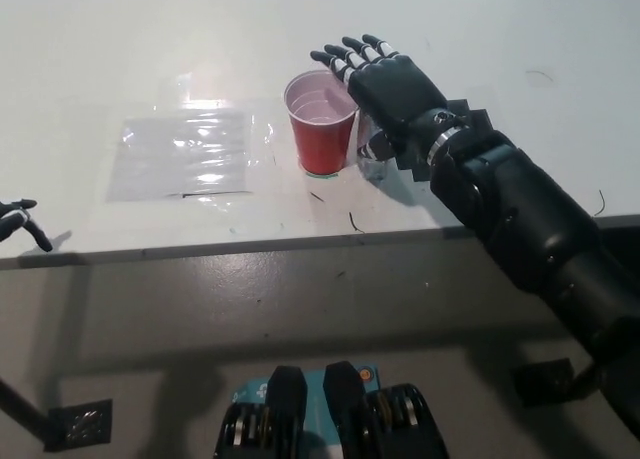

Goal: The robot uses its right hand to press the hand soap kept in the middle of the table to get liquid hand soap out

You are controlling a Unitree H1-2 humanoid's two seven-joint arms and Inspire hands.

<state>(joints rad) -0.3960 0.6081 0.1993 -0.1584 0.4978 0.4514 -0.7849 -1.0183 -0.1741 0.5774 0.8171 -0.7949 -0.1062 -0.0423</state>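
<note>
soap bottle (375,151) sits under the flat, spread right robot hand (385,79).

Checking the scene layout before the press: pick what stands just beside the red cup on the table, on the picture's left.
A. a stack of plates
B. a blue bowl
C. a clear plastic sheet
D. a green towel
C: a clear plastic sheet lies flat on the white table, left of the red cup.
</note>
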